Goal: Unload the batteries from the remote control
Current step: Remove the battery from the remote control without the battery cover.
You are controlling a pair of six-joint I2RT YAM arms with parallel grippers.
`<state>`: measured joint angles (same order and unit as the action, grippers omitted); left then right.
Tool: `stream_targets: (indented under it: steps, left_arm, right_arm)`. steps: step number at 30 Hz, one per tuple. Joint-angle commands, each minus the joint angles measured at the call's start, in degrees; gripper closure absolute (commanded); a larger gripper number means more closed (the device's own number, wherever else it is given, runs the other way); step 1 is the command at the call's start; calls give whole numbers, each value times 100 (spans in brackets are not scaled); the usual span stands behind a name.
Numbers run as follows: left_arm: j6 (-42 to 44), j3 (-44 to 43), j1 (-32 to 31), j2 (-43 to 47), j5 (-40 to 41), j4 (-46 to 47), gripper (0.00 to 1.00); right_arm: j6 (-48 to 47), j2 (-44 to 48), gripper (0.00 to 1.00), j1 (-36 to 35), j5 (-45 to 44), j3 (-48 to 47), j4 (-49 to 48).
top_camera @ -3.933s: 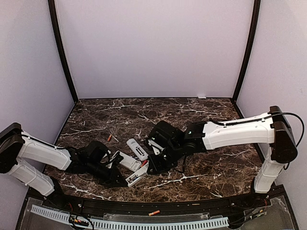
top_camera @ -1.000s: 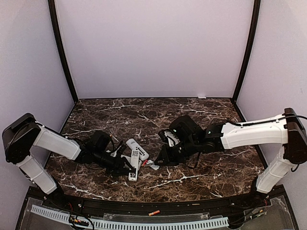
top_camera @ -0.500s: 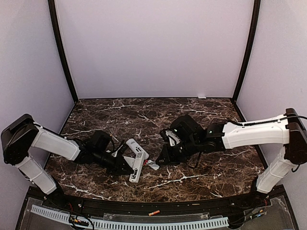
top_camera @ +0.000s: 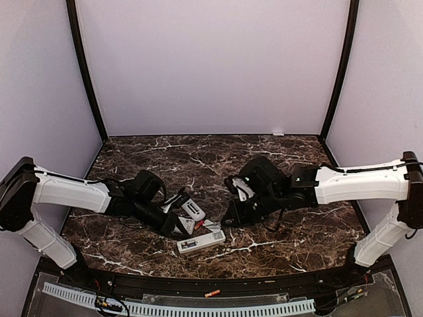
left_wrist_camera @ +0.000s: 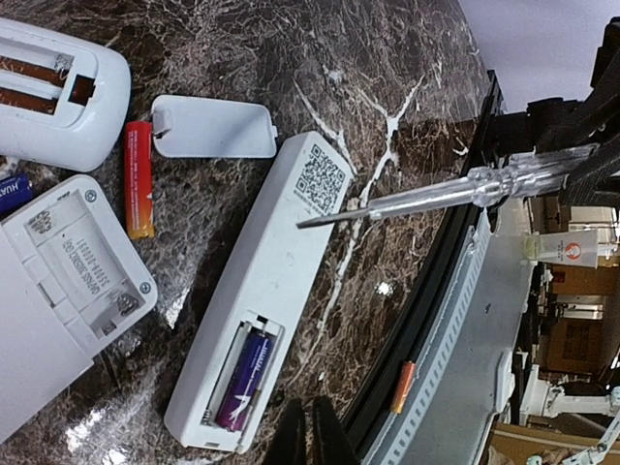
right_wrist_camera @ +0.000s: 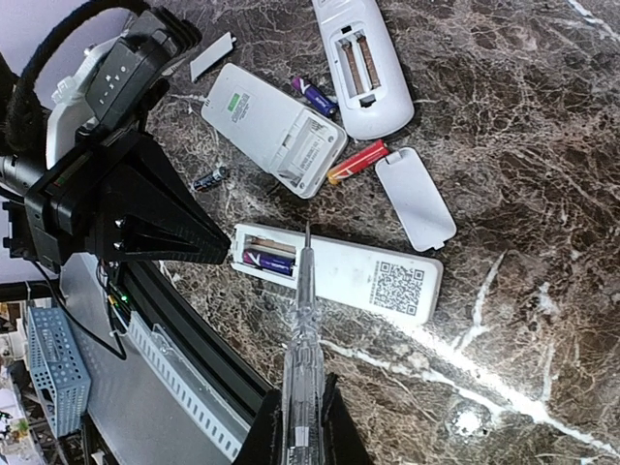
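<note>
Right under the right end effector (right_wrist_camera: 298,431), which is clamping a clear-handled screwdriver (right_wrist_camera: 302,329), the white remote (right_wrist_camera: 339,276) is lying back-up on the tabletop (right_wrist_camera: 542,145). Its cover's off, and the tip is over the casing between the QR code and the purple battery (right_wrist_camera: 269,260) sitting in the open bay. Just ahead of the left end effector (left_wrist_camera: 310,436) is that same bay end. It's pinching shut on nothing, probably just waiting to brace the remote.

On the tabletop (right_wrist_camera: 523,145), the front remote (right_wrist_camera: 339,276) holds one battery (right_wrist_camera: 269,260) in its open compartment, a screwdriver (right_wrist_camera: 302,320) over it. Behind lie a loose cover (right_wrist_camera: 415,199), a loose battery (right_wrist_camera: 356,161), then two more remotes (right_wrist_camera: 273,128).
</note>
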<state>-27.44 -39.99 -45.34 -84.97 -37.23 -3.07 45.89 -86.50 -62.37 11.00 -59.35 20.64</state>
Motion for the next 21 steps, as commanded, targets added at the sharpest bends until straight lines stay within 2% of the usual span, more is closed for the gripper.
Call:
stream_targets:
  steps: [1, 5, 9, 15, 21]
  left_arm:
    - [444, -99, -79, -32, 412, -726, 91]
    - [173, 47, -76, 399, 732, -685, 73]
    - [-445, 320, -75, 777, 975, -608, 63]
    - [-1487, 927, -74, 777, 786, 102, 62]
    - [-1921, 1262, -71, 656, 607, 770, 63]
  right_arm:
    - [-280, 220, 100, -73, -212, -139, 312]
    - [-512, 2, 100, -160, -40, -353, 382]
    - [-666, -442, 100, -275, -23, -816, 725]
    - [-637, -875, 100, -389, 130, -1139, 980]
    - [-506, -1043, 100, -412, 213, -1205, 1061]
